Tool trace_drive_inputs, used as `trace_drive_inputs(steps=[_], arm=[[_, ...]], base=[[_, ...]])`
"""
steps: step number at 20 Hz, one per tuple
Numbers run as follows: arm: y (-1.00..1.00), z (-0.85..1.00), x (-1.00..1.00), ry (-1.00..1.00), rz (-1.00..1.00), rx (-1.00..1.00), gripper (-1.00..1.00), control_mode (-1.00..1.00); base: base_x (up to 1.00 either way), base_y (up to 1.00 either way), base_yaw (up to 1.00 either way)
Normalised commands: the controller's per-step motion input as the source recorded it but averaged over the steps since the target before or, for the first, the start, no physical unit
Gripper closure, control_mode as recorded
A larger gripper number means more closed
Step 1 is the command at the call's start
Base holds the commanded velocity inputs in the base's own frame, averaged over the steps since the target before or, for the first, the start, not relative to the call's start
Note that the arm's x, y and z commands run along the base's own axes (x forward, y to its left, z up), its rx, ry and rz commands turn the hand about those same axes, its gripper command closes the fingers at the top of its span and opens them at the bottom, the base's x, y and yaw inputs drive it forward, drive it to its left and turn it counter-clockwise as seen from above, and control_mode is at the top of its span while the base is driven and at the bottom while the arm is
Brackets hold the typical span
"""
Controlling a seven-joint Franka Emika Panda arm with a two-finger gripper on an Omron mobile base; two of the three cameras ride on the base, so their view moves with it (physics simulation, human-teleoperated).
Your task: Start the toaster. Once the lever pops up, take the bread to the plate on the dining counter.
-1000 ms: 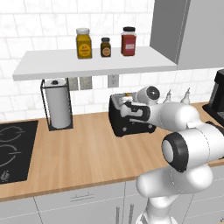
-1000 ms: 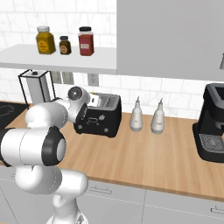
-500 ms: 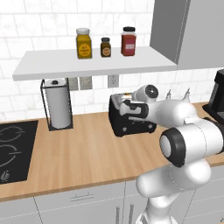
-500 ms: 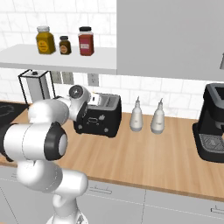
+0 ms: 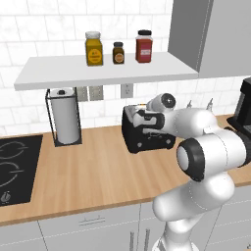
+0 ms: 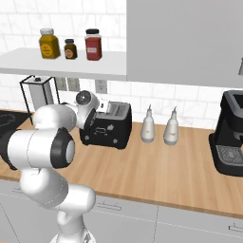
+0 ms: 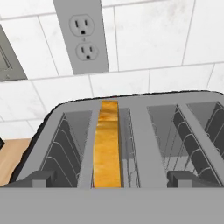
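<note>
Standing on edge in one slot of the black toaster (image 7: pixel 131 131), the bread (image 7: pixel 107 148) waits to be browned; the claw (image 5: pixel 139 116), spread wide and empty, hovers at the toaster's top on the wooden desk (image 5: pixel 98 171), apparently positioned to start it.

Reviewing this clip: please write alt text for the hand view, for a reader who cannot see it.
Close view down into the toaster: one golden-brown slice of bread stands on edge in one of its four wire-lined slots, and the other three slots hold nothing. Behind it, a white tiled wall carries a grey double outlet, and a strip of wood counter shows beside the toaster.
</note>
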Motion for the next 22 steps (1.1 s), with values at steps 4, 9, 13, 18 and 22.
trace_drive_inputs(steps=[4, 9, 13, 18, 22], arm=[[0.00, 0.00, 0.11, 0.00, 0.00, 0.00, -1.00, -1.00], [0.00, 0.00, 0.02, 0.00, 0.00, 0.00, -1.00, -1.00], [0.00, -0.04, 0.00, 0.00, 0.00, 0.00, -1.00, -1.00], [0.00, -0.06, 0.00, 0.00, 0.00, 0.00, -1.00, -1.00], [0.00, -0.03, 0.00, 0.00, 0.00, 0.00, -1.00, -1.00]], base=[[0.00, 0.00, 0.00], [0.00, 0.00, 0.00], [0.00, 0.00, 0.00], [0.00, 0.00, 0.00], [0.00, 0.00, 0.00]])
